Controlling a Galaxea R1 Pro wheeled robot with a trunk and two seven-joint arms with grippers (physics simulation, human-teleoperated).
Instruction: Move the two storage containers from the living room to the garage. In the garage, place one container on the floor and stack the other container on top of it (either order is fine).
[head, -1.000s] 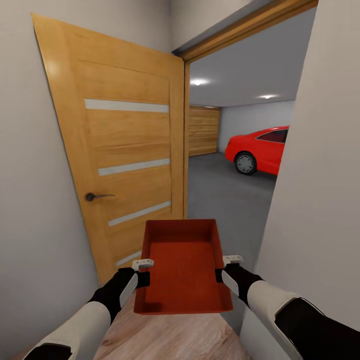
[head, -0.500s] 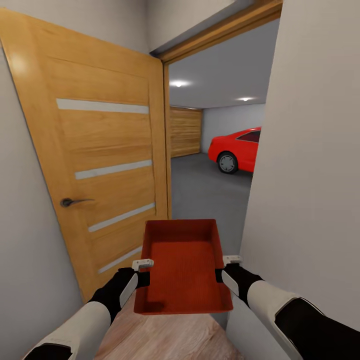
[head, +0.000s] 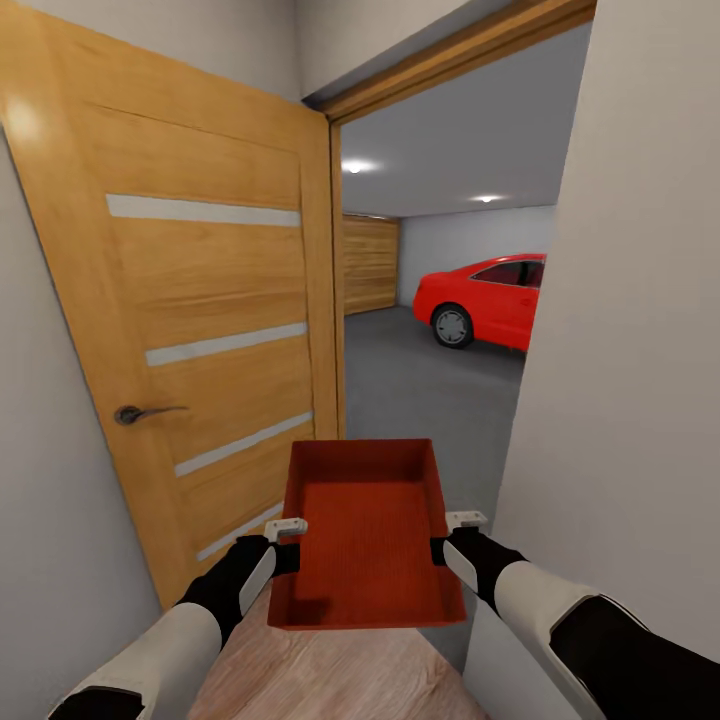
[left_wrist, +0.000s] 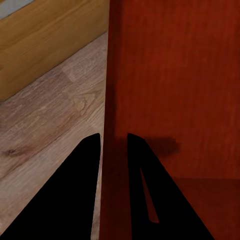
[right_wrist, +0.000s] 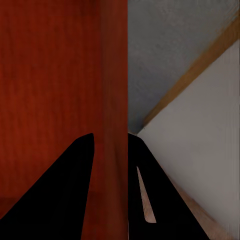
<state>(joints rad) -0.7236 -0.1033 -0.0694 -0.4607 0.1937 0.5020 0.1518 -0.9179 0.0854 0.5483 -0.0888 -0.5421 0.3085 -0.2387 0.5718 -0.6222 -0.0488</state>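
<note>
I hold one red-orange storage container (head: 365, 535) level in front of me, above the light wood planks at a doorway. My left gripper (head: 293, 545) is shut on its left wall, my right gripper (head: 440, 540) on its right wall. The left wrist view has the two dark fingers (left_wrist: 80, 195) straddling the red wall (left_wrist: 112, 100). In the right wrist view the fingers (right_wrist: 70, 190) clamp the opposite wall (right_wrist: 115, 75). Through the doorway lies the garage with its dark grey floor (head: 420, 395).
An open wooden door (head: 210, 310) with a metal handle (head: 135, 412) stands close on my left. A pale wall (head: 630, 330) crowds the right side of the passage. A red car (head: 485, 298) is parked inside the garage, and a wooden garage door (head: 370, 263) is at the back.
The view has shifted slightly, so the wall on the right sits farther right and more of the car shows. The container and both grippers keep the same hold.
</note>
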